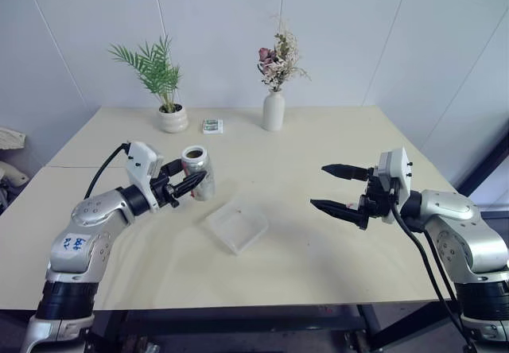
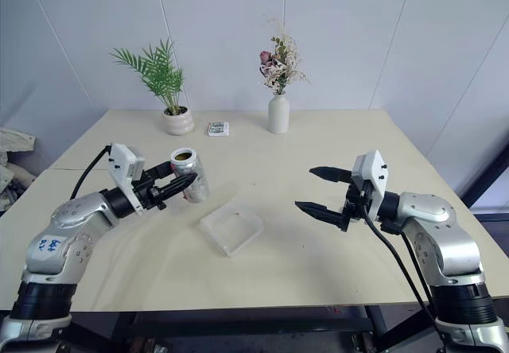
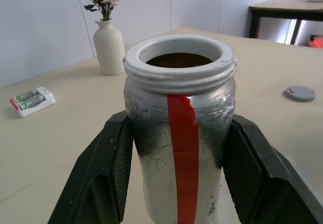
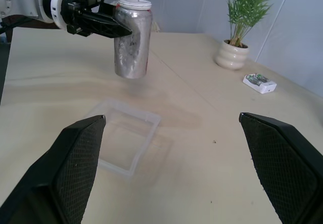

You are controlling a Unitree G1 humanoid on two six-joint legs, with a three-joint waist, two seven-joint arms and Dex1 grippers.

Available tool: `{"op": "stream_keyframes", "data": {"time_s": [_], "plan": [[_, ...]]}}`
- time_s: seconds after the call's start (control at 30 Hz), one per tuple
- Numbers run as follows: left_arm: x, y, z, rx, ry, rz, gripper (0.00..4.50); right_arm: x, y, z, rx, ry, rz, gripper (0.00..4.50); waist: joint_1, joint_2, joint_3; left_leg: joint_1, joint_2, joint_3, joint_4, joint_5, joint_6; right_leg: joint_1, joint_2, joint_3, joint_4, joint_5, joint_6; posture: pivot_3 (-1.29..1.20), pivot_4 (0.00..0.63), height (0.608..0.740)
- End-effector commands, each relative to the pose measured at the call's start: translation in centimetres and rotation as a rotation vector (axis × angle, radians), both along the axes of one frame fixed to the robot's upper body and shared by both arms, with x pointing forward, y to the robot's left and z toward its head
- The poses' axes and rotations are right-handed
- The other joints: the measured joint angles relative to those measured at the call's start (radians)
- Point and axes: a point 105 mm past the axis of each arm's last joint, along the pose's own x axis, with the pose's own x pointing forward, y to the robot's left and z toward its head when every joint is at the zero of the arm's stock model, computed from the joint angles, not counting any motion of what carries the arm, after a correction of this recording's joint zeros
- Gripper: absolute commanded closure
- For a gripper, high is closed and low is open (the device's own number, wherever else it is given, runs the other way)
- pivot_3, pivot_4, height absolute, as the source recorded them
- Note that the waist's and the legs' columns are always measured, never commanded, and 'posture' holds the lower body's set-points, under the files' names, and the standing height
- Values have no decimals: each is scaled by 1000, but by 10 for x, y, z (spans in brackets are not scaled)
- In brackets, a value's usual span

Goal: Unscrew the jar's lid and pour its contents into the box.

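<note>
My left gripper (image 1: pixel 193 183) is shut on the jar (image 1: pixel 199 166), a silvery cylinder with a red stripe (image 3: pixel 184 148). It holds the jar upright above the table, just left of the box (image 1: pixel 236 227). The jar's white threaded mouth (image 3: pixel 179 57) is uncovered and its inside looks dark; I cannot make out the contents. The lid (image 3: pixel 300 93), a flat grey disc, lies on the table by itself. The box is a shallow clear tray that looks empty. My right gripper (image 1: pixel 318 185) hovers open to the right of the box, with nothing between its fingers.
At the back of the table stand a potted palm (image 1: pixel 172 118), a small printed packet (image 1: pixel 211 126) and a white flower vase (image 1: pixel 273 110). Bare tabletop (image 1: pixel 286 250) surrounds the box. White walls close in behind the table.
</note>
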Motion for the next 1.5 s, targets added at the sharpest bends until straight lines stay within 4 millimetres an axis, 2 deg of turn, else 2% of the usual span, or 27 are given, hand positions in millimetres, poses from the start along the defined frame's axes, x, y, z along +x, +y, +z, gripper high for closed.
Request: {"op": "stream_keyframes", "data": {"time_s": [0.03, 0.1, 0.47, 0.67, 0.8, 0.87, 0.97, 1.0, 1.03, 1.07, 1.1, 1.13, 1.2, 1.27, 1.3, 1.37, 1.4, 1.43, 1.5], "plan": [[-2, 11, 16, -53, -55, 78, 2164, -6, 2, 7, -10, -36, 18, 25, 2, 0, 0, 0, 0, 0, 0, 0, 0, 0, 0, 0, 0, 0, 0, 0, 150, 740], [1, 15, 17, -65, -67, 111, 2164, -6, 3, 7, -9, -34, 20, 25, 2, 0, 0, 0, 0, 0, 0, 0, 0, 0, 0, 0, -1, 0, 0, 0, 150, 740], [1, 3, 43, -22, -224, 130, 2164, -6, 1, 6, -1, -34, 6, 25, 2, 0, 0, -1, 0, 0, -2, 0, 0, 0, 0, 0, -4, 0, 0, 0, 150, 740], [1, 1, 40, 26, -192, 136, 2164, -6, 1, 5, 5, -33, 1, 25, 2, 0, 0, -1, 0, 0, -3, 0, 0, 0, 0, 0, -6, 0, 0, 0, 150, 740], [6, -3, 34, 132, -174, 168, 2164, -6, 0, 3, 13, -31, -5, 25, 2, 0, 0, -1, 0, 0, -5, 0, 0, 0, 0, 0, -7, 0, 0, 0, 150, 740], [7, -9, 37, 220, -223, 156, 2164, -6, 0, 3, 17, -30, -7, 25, 3, 0, 0, -1, 0, 0, -5, 0, 0, 0, 0, 0, -8, 0, 0, 0, 150, 740], [10, -18, 45, 495, -405, 177, 2164, -6, 0, 3, 18, -30, -9, 25, 3, 0, 0, -1, 0, 0, -6, 0, 0, 0, 0, 0, -9, 0, 0, 0, 150, 740], [10, -26, 54, 719, -598, 200, 2164, -5, 0, 3, 20, -31, -10, 25, 4, 0, 0, -1, 0, 0, -7, 0, 0, 0, 0, 0, -9, 0, 0, 0, 150, 740], [10, -33, 55, 872, -731, 189, 2164, -4, 0, 3, 21, -31, -11, 25, 4, 0, 0, -1, 0, 1, -7, 0, 0, 0, 0, 0, -10, 0, 0, 0, 150, 740], [6, -50, 57, 1139, -975, 157, 2164, -4, 0, 2, 21, -33, -12, 25, 4, 0, 0, -1, 0, 1, -8, 0, 0, 0, 0, 0, -11, 0, 0, 0, 150, 740], [6, -62, 53, 1370, -1163, 104, 2164, -3, 0, 2, 22, -33, -12, 25, 6, 0, 0, -1, 0, 1, -9, 0, 0, 0, 0, 0, -12, 0, 0, 0, 150, 740], [8, -66, 50, 1505, -1273, 61, 2164, -2, 0, 2, 22, -33, -12, 25, 7, 0, 0, -1, 0, 1, -10, 0, 0, 0, 0, 0, -15, 1, 0, 0, 150, 740], [13, -72, 48, 1635, -1422, -15, 2164, 0, 0, 1, 18, -34, -10, 25, 11, 0, 0, -2, -1, 3, -11, 0, 1, 1, -1, 1, -18, 3, 2, 0, 150, 740], [10, -85, 49, 1679, -1602, -130, 2164, 2, -1, 1, 9, -36, -7, 25, 11, 0, 0, -1, -2, 7, -11, -2, 4, 1, -2, 4, -19, 4, 4, 0, 150, 740], [17, -87, 45, 1749, -1623, -185, 2164, 4, -2, 2, 5, -40, -7, 25, 12, 0, 0, -2, -2, 8, -11, -3, 5, 0, -2, 5, -20, 4, 5, 0, 150, 740], [18, -98, 41, 1830, -1762, -286, 2164, 8, -4, 5, 2, -54, -8, 25, 13, 0, 0, -4, -2, 9, -10, -3, 6, -2, -2, 6, -20, 5, 6, 0, 150, 740], [27, -96, 38, 1894, -1724, -306, 2164, 10, -3, 6, 6, -61, -10, 25, 14, 0, 0, -6, -2, 10, -10, -4, 6, -4, -2, 6, -20, 5, 6, 0, 150, 740], [27, -100, 36, 1913, -1771, -327, 2164, 11, -3, 7, 11, -67, -10, 25, 15, 0, 0, -7, -2, 10, -10, -4, 7, -5, -2, 7, -20, 5, 7, 0, 150, 740], [32, -102, 34, 1940, -1726, -335, 2164, 13, -2, 8, 27, -73, -13, 25, 13, 0, 0, -7, -2, 11, -10, -5, 7, -5, -2, 7, -20, 4, 7, 0, 150, 740]]}}
